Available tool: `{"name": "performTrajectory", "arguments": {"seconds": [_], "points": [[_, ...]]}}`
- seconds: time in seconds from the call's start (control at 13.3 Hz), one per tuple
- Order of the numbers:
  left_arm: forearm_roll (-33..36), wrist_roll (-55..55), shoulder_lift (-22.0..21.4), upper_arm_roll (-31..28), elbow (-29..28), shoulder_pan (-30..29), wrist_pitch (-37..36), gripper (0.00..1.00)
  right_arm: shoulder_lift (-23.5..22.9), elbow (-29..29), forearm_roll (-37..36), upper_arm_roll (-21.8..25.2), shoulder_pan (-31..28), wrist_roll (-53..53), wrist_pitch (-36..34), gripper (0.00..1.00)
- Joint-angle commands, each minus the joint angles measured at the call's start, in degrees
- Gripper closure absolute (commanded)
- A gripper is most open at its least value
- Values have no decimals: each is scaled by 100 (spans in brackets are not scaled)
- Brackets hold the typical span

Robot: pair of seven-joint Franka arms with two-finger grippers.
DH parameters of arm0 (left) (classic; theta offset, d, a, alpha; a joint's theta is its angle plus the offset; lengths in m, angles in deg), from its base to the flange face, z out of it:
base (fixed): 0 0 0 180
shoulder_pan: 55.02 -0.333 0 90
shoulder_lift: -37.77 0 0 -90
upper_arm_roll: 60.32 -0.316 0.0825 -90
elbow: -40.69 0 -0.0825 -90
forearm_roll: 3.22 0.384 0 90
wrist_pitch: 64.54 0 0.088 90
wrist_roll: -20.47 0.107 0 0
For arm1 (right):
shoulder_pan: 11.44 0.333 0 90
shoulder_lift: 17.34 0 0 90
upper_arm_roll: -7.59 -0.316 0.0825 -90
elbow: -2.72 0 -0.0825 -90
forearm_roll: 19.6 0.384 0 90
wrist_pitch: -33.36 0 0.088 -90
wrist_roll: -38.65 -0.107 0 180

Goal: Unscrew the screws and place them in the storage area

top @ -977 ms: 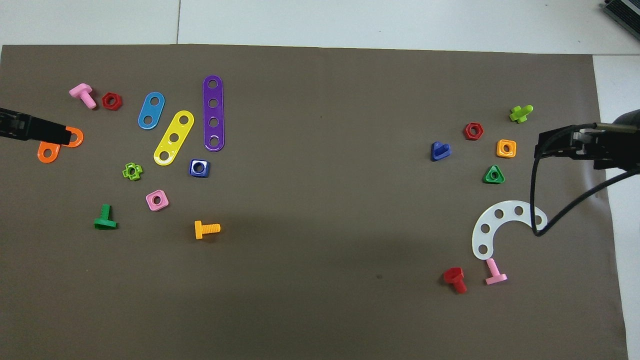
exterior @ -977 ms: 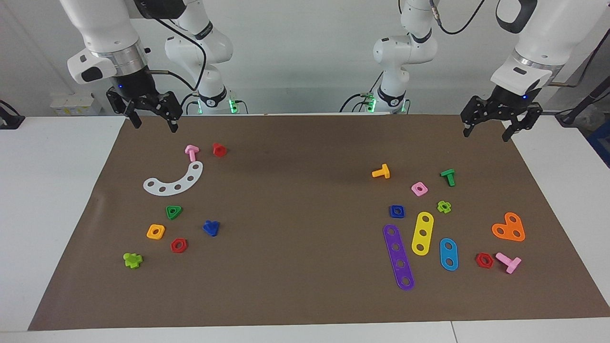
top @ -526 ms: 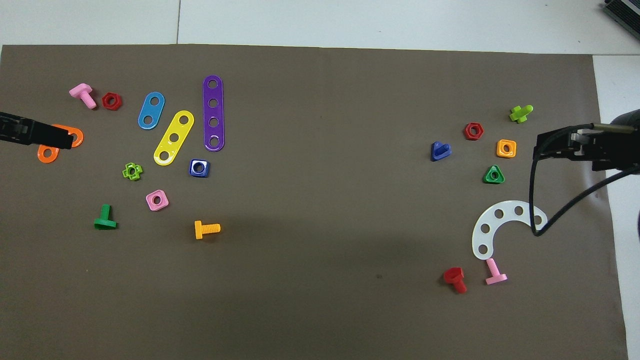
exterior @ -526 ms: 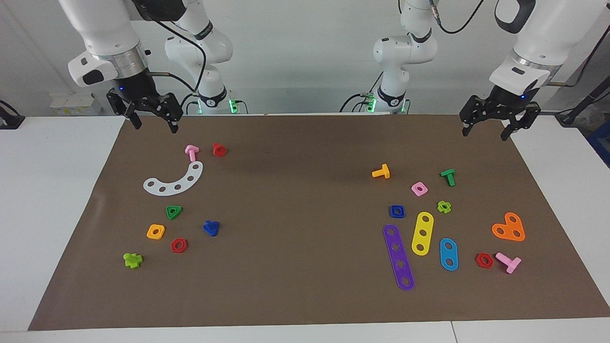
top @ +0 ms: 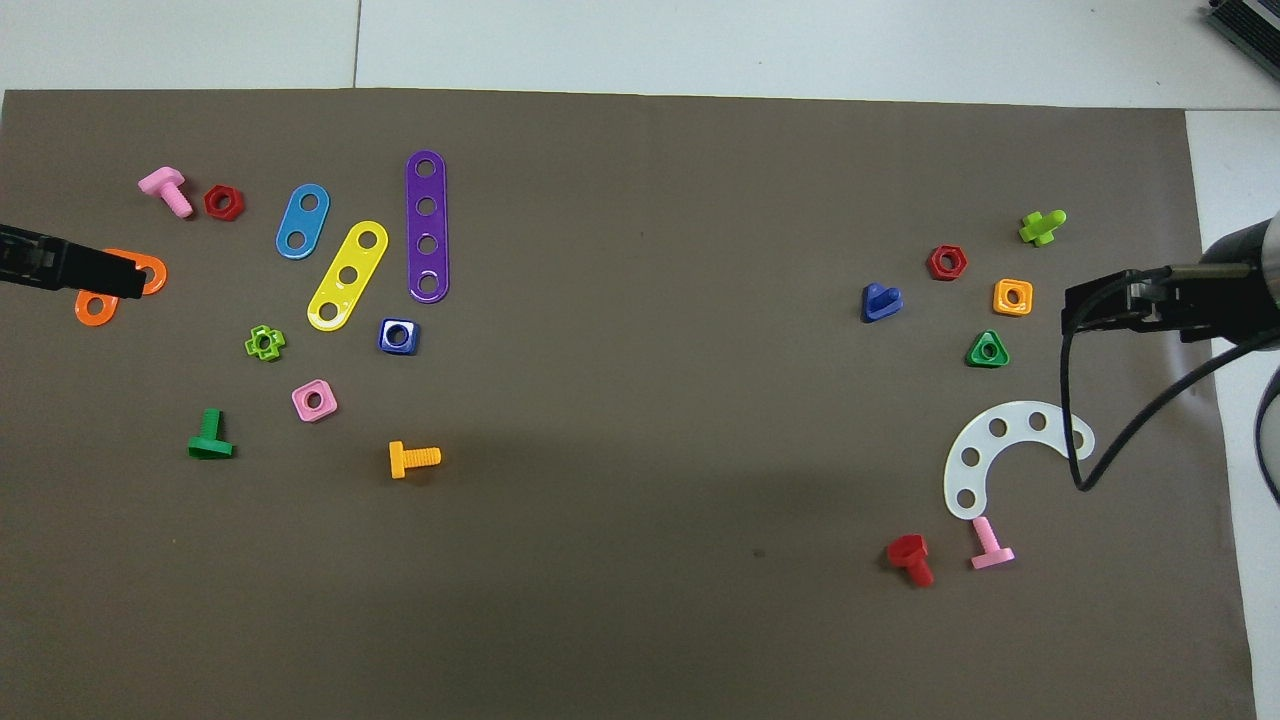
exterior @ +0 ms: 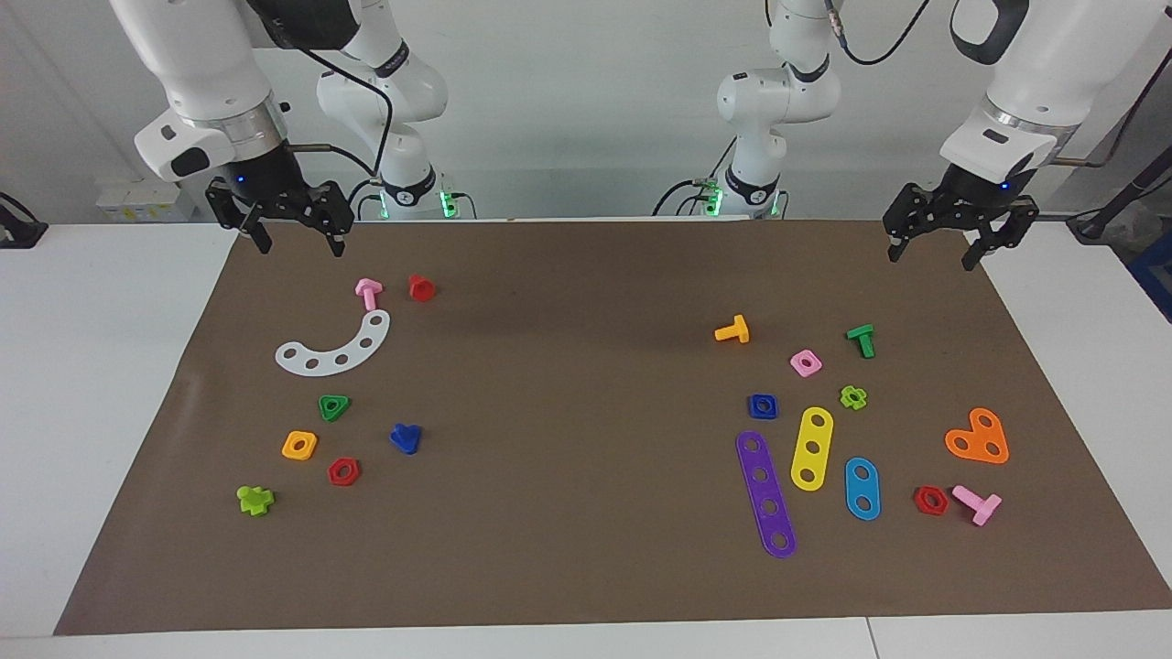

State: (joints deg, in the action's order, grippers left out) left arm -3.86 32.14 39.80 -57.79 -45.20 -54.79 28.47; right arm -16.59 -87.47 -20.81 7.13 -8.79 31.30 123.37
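Bolts, nuts and strips lie loose all over our brown mat (exterior: pixel 586 567), and nothing is screwed into anything that we can see. The blue bolt (exterior: pixel 405 438) lies on the mat toward our right arm's end, on its own, near the red nut (exterior: pixel 343 471) and a bit apart from the green nut (exterior: pixel 333 407). It touches neither of them. Our right gripper (exterior: pixel 291 240) hangs in the air over the mat's edge close to us, above the pink bolt (exterior: pixel 368 294) and the white curved strip (exterior: pixel 335 349). Its fingers are spread wide and hold nothing. In the last second it has barely moved. Our left gripper (exterior: pixel 934 250) hangs over the other corner of the mat, also spread wide and empty, and it has stayed still. None of the toys has moved. We think this means the blue bolt is already where it should be, out of its nut and down on the mat, and that our arms are at rest. If more is left to do, we cannot tell it from here, since no bolt sits in a nut.
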Motion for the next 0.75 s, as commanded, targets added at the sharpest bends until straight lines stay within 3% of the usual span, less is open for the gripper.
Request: {"name": "performTrajectory", "arguments": {"seconds": [0.0, 0.68], "points": [[-15, 2, -168, 2, -209, -32, 94, 0, 48, -87, 6, -51, -63, 146, -45, 0], [-15, 2, -168, 2, -209, -32, 94, 0, 128, -228, 6, -51, -63, 128, -45, 0]]}}
